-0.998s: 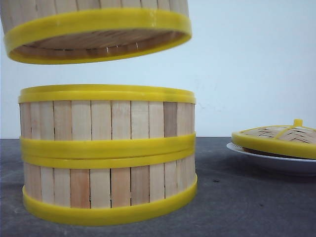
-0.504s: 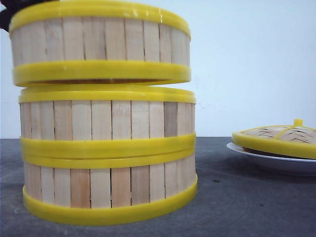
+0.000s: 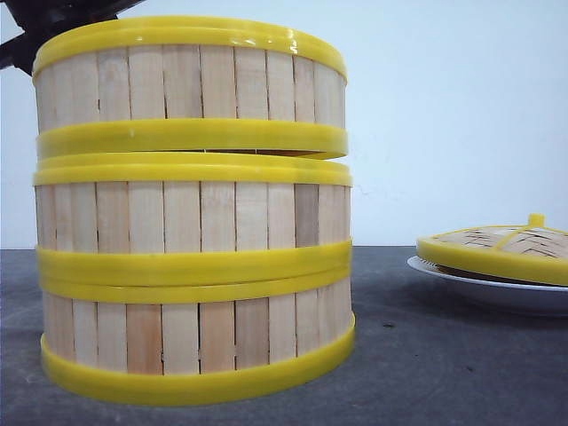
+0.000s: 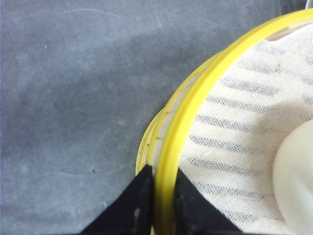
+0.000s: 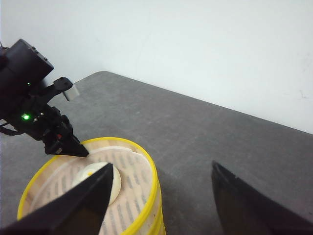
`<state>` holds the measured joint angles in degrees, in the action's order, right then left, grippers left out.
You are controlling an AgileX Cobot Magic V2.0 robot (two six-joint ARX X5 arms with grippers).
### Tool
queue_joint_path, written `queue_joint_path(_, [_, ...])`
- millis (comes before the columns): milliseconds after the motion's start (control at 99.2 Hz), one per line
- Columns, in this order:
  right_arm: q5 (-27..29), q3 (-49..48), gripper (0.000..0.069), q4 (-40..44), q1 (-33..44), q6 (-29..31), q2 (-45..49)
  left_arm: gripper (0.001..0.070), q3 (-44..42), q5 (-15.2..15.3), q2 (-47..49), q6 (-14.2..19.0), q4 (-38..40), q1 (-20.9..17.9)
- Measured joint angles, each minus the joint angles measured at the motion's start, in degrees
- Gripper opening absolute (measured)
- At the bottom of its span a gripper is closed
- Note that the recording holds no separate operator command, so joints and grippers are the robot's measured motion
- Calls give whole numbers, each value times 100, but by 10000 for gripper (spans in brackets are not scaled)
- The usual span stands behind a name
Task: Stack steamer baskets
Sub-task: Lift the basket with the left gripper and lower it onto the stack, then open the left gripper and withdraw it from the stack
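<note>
While top steamer basket (image 3: 191,84) rim sits clamped between left gripper (image 4: 164,188) jaws, right gripper (image 5: 161,193) jaws gape apart.

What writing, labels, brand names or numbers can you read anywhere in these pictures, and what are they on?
None. The steamer baskets, the lid, the plate, the table and the left gripper show no text; the left arm shows only a green light.

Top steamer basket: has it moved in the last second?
Yes. The top steamer basket, held by the left hand, has come down toward the two stacked baskets, now nearly resting on their upper rim.
</note>
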<state>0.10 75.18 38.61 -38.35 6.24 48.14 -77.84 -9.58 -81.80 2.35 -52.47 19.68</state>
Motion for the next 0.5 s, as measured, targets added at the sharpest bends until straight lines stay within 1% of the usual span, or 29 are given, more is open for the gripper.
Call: queue_joint_path(504, [15, 0, 393, 0, 0, 0, 0, 18, 0, -22, -109, 22, -133, 37])
